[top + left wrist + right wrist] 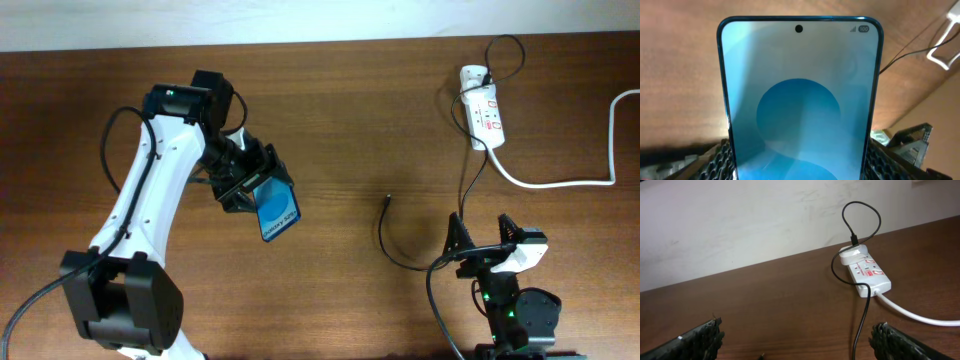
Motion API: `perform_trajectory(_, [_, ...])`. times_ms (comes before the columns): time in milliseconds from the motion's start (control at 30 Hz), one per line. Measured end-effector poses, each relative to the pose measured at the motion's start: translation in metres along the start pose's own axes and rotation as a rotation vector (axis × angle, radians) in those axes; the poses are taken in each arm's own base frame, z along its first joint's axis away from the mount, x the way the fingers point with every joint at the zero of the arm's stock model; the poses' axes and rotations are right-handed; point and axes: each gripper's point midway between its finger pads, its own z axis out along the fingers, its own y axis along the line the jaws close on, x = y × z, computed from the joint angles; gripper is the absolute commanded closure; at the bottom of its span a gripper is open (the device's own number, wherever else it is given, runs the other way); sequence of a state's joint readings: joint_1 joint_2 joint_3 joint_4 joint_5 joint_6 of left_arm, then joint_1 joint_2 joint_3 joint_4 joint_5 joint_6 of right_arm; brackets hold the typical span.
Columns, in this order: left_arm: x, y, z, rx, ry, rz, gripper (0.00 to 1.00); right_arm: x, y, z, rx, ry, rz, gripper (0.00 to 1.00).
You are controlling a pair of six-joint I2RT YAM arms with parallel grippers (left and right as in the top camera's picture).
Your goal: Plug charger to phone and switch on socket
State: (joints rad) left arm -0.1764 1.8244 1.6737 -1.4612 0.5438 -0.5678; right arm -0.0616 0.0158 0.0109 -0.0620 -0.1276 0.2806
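Observation:
My left gripper (257, 188) is shut on the phone (279, 213), a slim handset with a bright blue screen, held above the table left of centre. In the left wrist view the phone (800, 100) fills the frame between the jaws. The charger, a thin black cable (462, 190), runs from the socket (483, 112) down to a curl whose connector tip (388, 198) lies on the table. My right gripper (482, 235) is open and empty, just right of the cable curl. The socket (867, 271) and the cable (860, 320) also show in the right wrist view.
The socket's thick white cord (560, 183) runs right and up along the table's right edge. The wooden table (350, 110) meets a pale wall at the back (740, 220). The cable loops behind the socket (860, 215).

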Motion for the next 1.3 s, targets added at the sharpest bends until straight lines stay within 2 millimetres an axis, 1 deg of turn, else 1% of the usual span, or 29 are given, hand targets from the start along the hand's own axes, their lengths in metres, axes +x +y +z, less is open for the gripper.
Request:
perform_trajectory(133, [-0.024,-0.008,-0.001,0.017,-0.1,0.057,0.64,0.0,0.0,0.0,0.0,0.0,0.0,0.02])
perform_trajectory(267, [-0.044,-0.003,-0.004,-0.031,-0.197,0.081,0.65,0.0,0.0,0.0,0.0,0.0,0.0,0.01])
perform_trajectory(333, [-0.054,0.004,-0.007,-0.078,-0.247,0.083,0.66,0.0,0.0,0.0,0.0,0.0,0.0,0.02])
perform_trajectory(400, [-0.059,0.011,-0.009,-0.124,-0.277,0.086,0.66,0.0,0.0,0.0,0.0,0.0,0.0,0.02])
perform_trajectory(567, [-0.065,0.019,-0.012,-0.18,-0.31,0.113,0.67,0.0,0.0,0.0,0.0,0.0,0.0,0.02])
perform_trajectory(667, [-0.058,0.028,-0.011,-0.217,-0.281,0.124,0.69,0.0,0.0,0.0,0.0,0.0,0.0,0.02])
perform_trajectory(833, [-0.044,0.037,-0.014,-0.258,-0.235,0.157,0.69,0.0,0.0,0.0,0.0,0.0,0.0,0.02])
perform_trajectory(867, [-0.041,0.037,-0.017,-0.258,-0.236,0.166,0.69,0.0,0.0,0.0,0.0,0.0,0.0,0.02])
perform_trajectory(967, [-0.028,0.033,-0.033,-0.241,-0.27,0.196,0.69,0.0,0.0,0.0,0.0,0.0,0.0,0.02])
perform_trajectory(1033, [-0.017,0.03,-0.048,-0.221,-0.308,0.221,0.69,0.0,0.001,0.0,-0.008,0.002,0.012,0.02])
perform_trajectory(1133, [0.0,0.024,-0.072,-0.182,-0.38,0.257,0.69,0.002,0.016,-0.001,-0.089,0.019,0.078,0.02])
perform_trajectory(1167, [0.005,0.022,-0.078,-0.171,-0.399,0.266,0.69,0.004,0.023,-0.002,-0.133,0.034,0.11,0.02])
perform_trajectory(1267, [0.017,0.021,-0.092,-0.151,-0.445,0.284,0.69,0.01,0.05,-0.008,-0.288,0.098,0.202,0.02])
perform_trajectory(1300, [0.02,0.022,-0.096,-0.153,-0.458,0.289,0.69,0.014,0.063,-0.013,-0.36,0.137,0.241,0.02])
